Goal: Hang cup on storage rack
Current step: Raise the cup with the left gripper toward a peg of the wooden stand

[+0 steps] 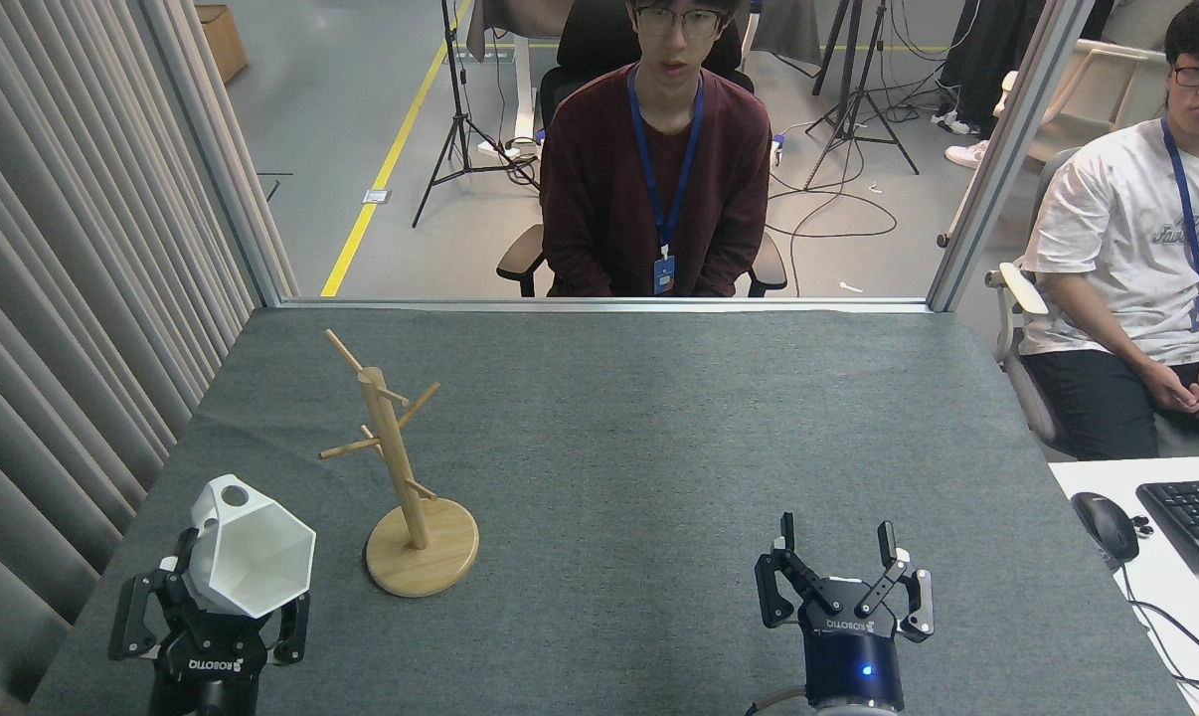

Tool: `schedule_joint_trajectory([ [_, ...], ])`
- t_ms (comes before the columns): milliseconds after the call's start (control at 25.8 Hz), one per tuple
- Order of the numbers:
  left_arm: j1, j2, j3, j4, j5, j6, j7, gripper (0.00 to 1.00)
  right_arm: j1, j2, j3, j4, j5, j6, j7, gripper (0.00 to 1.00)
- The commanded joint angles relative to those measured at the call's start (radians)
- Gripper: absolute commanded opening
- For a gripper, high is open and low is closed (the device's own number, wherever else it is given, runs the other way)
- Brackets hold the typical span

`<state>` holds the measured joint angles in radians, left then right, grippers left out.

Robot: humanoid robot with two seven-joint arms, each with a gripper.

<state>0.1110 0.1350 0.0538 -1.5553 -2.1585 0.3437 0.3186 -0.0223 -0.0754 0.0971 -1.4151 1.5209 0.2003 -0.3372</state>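
Two grippers: my left gripper (224, 609) clamps the white cup (250, 547); my right gripper (842, 565) spread, empty.
Mug tree (398, 467): upright, right of cup.

White faceted cup (250, 546) left of wooden rack (401, 477)

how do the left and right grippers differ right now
The left gripper is shut on the white cup, left of the storage rack; the right gripper is empty, jaws open. The left sits near the table's left edge, the right right of centre. Both are black and point forward.
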Motion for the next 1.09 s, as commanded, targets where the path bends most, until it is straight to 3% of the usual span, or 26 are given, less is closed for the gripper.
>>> schedule_joint_trajectory([
  [0, -0.074, -0.017, 0.031, 0.118, -0.126, 0.037, -0.004, 0.43, -0.002, -0.004, -0.002, 0.001, -0.001, 0.001, 0.000, 0.99],
  [194, -0.143, -0.018, 0.034, 0.201, -0.146, 0.041, -0.003, 0.42, 0.001, -0.011, -0.007, 0.013, -0.005, -0.001, -0.002, 0.99],
  [621, -0.180, -0.031, 0.031, 0.219, -0.244, 0.041, -0.001, 0.42, -0.007, -0.004, -0.020, 0.038, -0.005, 0.001, -0.005, 0.99],
  [1047, -0.263, -0.046, 0.020, 0.322, -0.287, 0.041, 0.000, 0.42, -0.011, -0.004, -0.020, 0.048, -0.010, 0.001, -0.008, 0.99],
])
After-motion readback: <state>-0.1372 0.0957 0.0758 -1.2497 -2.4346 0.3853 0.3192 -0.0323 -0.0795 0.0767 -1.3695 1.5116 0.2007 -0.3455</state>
